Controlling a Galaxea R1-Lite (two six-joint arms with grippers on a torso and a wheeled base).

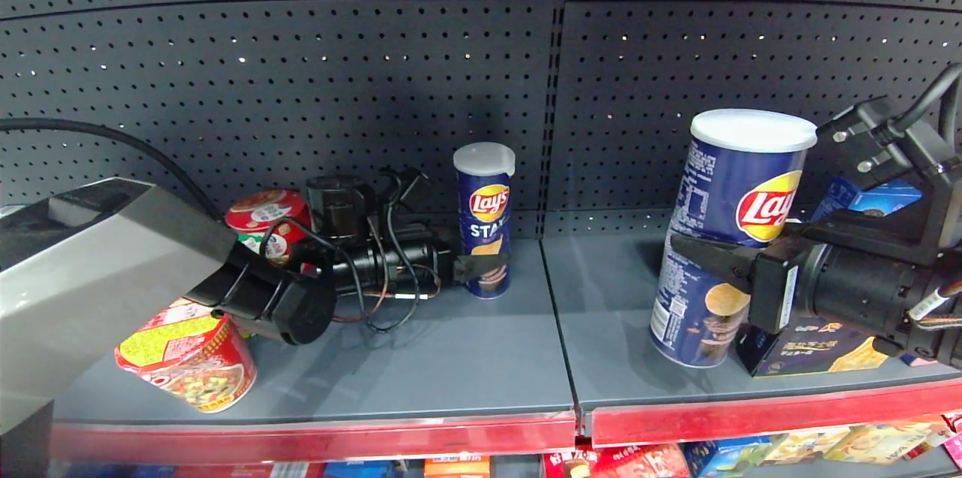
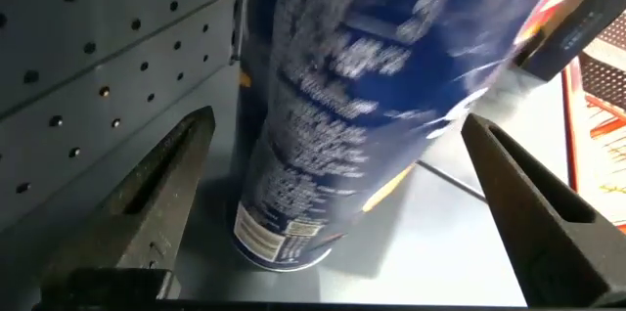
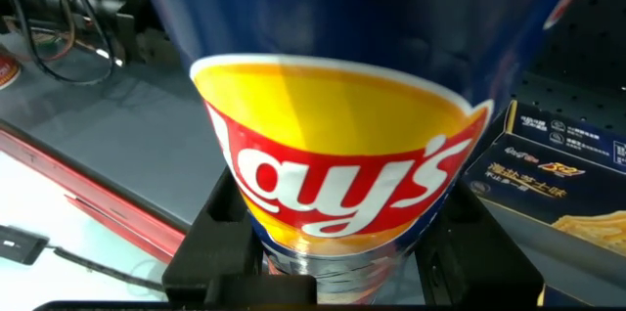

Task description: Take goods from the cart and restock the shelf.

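Note:
A slim blue chips can with a white lid stands upright at the back of the grey shelf. My left gripper is open around its lower part, and in the left wrist view the can sits between the fingers with a gap on each side. Further right, a wider blue chips can leans tilted with its base near the shelf. My right gripper is shut on its middle. The right wrist view has this can clamped in my right gripper.
Two red noodle cups sit on the left, one at the front and one at the back. A dark snack box and a blue box lie behind the right arm. The pegboard wall closes the back.

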